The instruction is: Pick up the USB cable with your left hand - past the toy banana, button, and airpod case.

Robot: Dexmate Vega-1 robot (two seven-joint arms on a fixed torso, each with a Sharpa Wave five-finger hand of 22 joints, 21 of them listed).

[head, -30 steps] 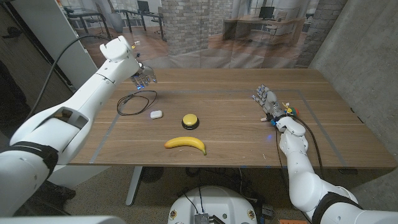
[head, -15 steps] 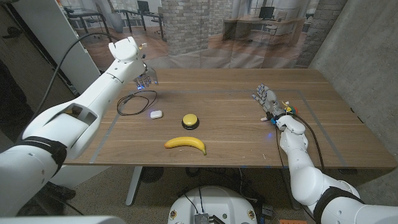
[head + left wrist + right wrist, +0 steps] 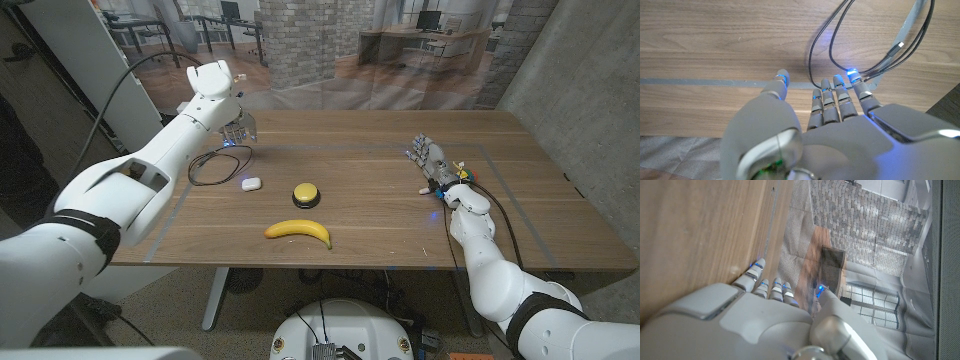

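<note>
A thin black USB cable (image 3: 218, 163) lies in a loose loop on the table's far left; its strands and metal plug show in the left wrist view (image 3: 875, 55). My left hand (image 3: 236, 127) hovers just beyond the loop's far end, fingers apart and pointing down, holding nothing (image 3: 830, 130). Nearer me lie the white airpod case (image 3: 250, 184), the yellow button (image 3: 306, 194) and the toy banana (image 3: 298, 232). My right hand (image 3: 430, 164) stays at the table's right with spread fingers, holding nothing (image 3: 775, 315).
Thin taped lines (image 3: 330, 150) mark a rectangle on the wooden table (image 3: 370, 225). A black cable trails from my right wrist (image 3: 500, 215) over the right side. The table's far edge (image 3: 360, 111) runs just behind my left hand.
My left arm has lowered and turned the hand a little, keeping it over the cable's far end. The right hand and the objects have stayed put.
</note>
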